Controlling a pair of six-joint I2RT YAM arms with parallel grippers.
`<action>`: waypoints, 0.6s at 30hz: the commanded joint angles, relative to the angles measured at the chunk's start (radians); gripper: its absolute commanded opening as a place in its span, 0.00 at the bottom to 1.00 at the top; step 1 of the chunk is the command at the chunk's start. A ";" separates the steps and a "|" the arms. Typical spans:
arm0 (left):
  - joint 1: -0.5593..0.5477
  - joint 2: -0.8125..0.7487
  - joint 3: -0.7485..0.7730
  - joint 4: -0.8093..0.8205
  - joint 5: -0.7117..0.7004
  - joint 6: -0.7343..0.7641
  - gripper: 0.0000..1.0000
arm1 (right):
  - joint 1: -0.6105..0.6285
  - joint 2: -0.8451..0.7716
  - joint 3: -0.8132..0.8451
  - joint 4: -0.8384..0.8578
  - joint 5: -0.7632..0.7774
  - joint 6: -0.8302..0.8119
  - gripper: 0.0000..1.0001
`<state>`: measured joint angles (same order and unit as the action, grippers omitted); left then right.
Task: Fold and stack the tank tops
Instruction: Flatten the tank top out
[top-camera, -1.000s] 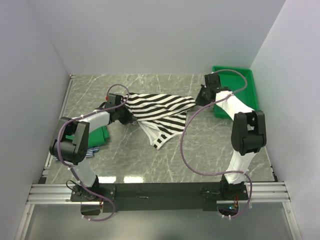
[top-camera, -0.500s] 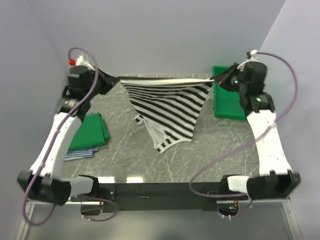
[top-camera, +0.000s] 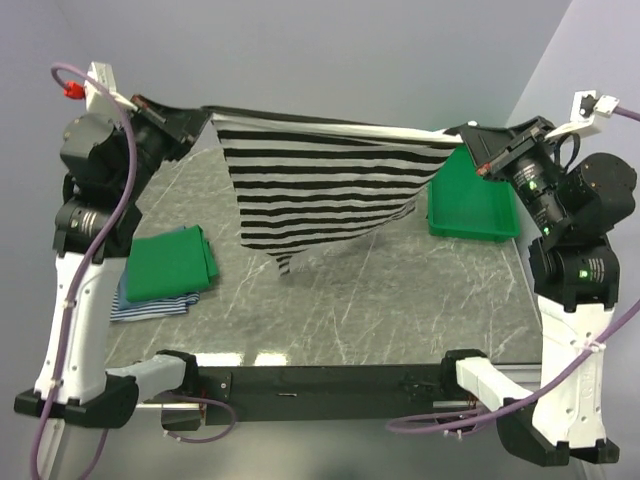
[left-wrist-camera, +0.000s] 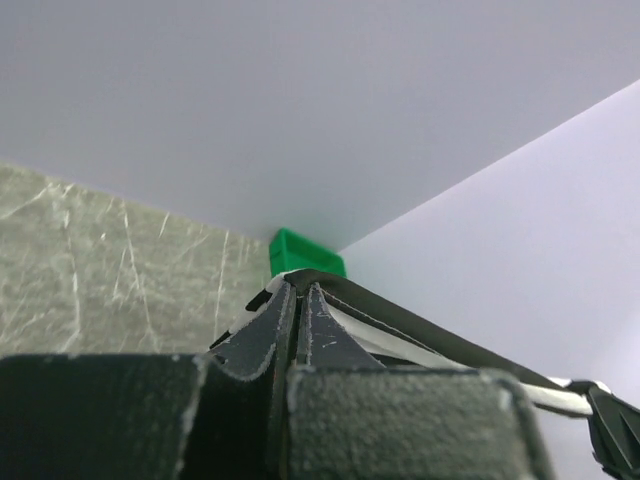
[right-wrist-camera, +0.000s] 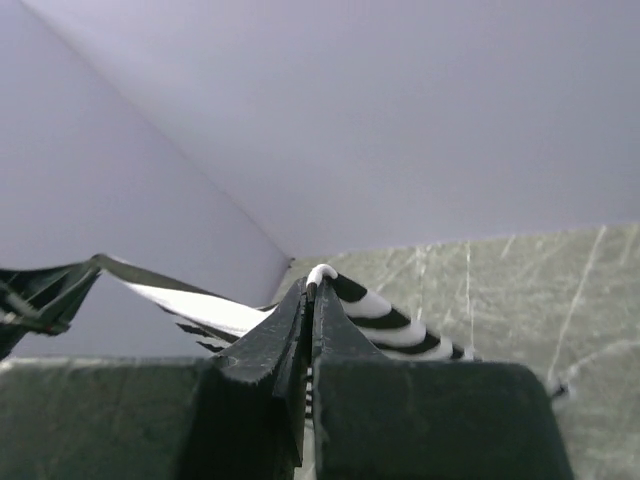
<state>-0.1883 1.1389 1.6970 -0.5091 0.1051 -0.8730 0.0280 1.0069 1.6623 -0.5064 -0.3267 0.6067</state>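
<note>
The black-and-white striped tank top (top-camera: 320, 185) hangs stretched in the air between both grippers, high above the table, its lower corner dangling just over the surface. My left gripper (top-camera: 200, 118) is shut on its left top corner, seen as a dark hem at the tips (left-wrist-camera: 297, 288). My right gripper (top-camera: 466, 135) is shut on its right top corner (right-wrist-camera: 318, 275). The plain green tank top (top-camera: 170, 264) lies folded at the left, on top of a blue-white striped one (top-camera: 150, 306). The solid blue one shows a little under the green one.
A rigid green plastic bin (top-camera: 468, 205) stands at the right back of the grey marble table (top-camera: 380, 300); its corner shows in the left wrist view (left-wrist-camera: 305, 255). White walls close in on three sides.
Both arms have risen and spread apart, lifting the striped tank top off the table from a loose heap into a taut hanging sheet.
</note>
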 joint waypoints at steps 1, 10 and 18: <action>0.016 0.088 0.047 0.070 -0.070 -0.001 0.00 | -0.010 0.091 0.030 0.084 0.002 0.002 0.00; 0.073 0.520 0.359 0.346 0.016 -0.014 0.00 | -0.010 0.502 0.250 0.371 -0.011 0.010 0.00; 0.157 0.708 0.713 0.334 0.128 -0.049 0.01 | -0.010 0.698 0.673 0.284 -0.032 0.022 0.00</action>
<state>-0.0704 1.9621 2.3573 -0.2970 0.1909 -0.8997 0.0257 1.8248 2.2536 -0.3023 -0.3523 0.6273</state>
